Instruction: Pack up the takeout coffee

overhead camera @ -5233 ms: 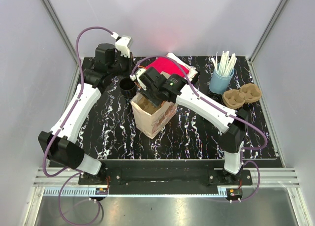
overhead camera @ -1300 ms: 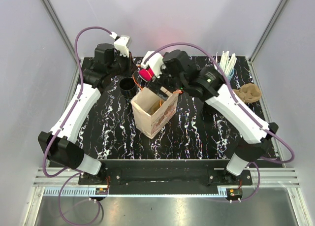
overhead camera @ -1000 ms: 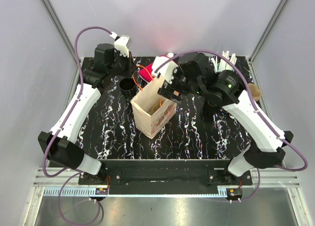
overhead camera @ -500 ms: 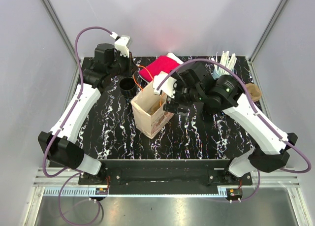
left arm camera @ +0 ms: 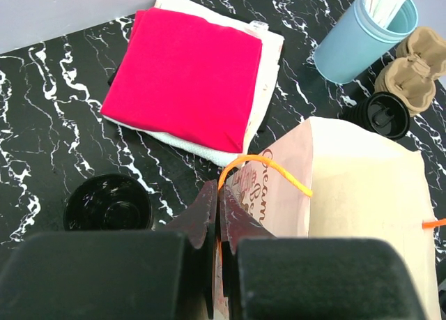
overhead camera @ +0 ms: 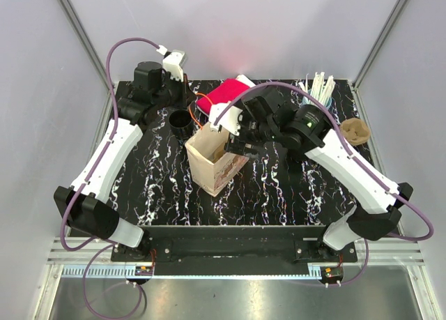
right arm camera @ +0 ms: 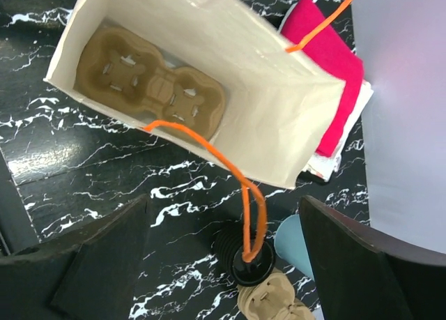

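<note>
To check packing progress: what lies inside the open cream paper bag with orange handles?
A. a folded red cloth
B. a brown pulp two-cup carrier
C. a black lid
B: the right wrist view looks into the cream paper bag and shows the brown pulp two-cup carrier flat on its bottom.

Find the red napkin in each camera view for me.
Top external: red napkin at the back centre of the table, just behind the paper bag.
Left wrist: upper left of centre, bag at lower right.
Right wrist: upper right, past the bag's end.
Shared landmark: the paper bag.
</note>
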Available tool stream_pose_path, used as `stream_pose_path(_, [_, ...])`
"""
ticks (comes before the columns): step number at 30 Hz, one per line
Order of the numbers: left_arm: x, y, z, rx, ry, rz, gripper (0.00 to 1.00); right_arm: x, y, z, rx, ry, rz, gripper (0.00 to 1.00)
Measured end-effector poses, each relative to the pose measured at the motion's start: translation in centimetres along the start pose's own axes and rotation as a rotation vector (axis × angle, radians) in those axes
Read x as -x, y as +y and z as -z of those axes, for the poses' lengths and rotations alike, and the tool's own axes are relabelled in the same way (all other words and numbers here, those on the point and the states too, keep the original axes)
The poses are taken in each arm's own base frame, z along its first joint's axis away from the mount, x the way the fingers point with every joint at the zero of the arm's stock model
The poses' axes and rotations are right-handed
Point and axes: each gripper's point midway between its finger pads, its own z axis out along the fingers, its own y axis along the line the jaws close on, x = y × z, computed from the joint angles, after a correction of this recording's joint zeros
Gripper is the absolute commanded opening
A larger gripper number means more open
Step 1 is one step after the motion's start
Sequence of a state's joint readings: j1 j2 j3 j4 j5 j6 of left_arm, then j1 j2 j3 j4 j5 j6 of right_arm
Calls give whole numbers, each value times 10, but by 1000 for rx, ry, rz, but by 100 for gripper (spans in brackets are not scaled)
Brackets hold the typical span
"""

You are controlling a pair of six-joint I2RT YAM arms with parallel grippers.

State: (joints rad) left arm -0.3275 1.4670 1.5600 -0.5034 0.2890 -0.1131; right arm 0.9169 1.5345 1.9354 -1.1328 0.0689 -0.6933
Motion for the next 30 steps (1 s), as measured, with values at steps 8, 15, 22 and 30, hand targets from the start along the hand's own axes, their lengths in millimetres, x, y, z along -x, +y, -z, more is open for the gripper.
stream_pose_path(8, [3,-18,2,-81,-1,-24,15,13,-23,14,-76,-42,9,89])
stream_pose_path(15, [5,-31,4,-131,2,-46,11,-8,-38,1,-101,21,-4,76])
stream_pose_path(22, [1,-35,4,-148,14,-56,0,-26,-46,-14,-88,60,-25,28])
stream_pose_path(30, [10,-45,3,-163,14,-87,0,-12,-38,-15,-28,0,-28,0])
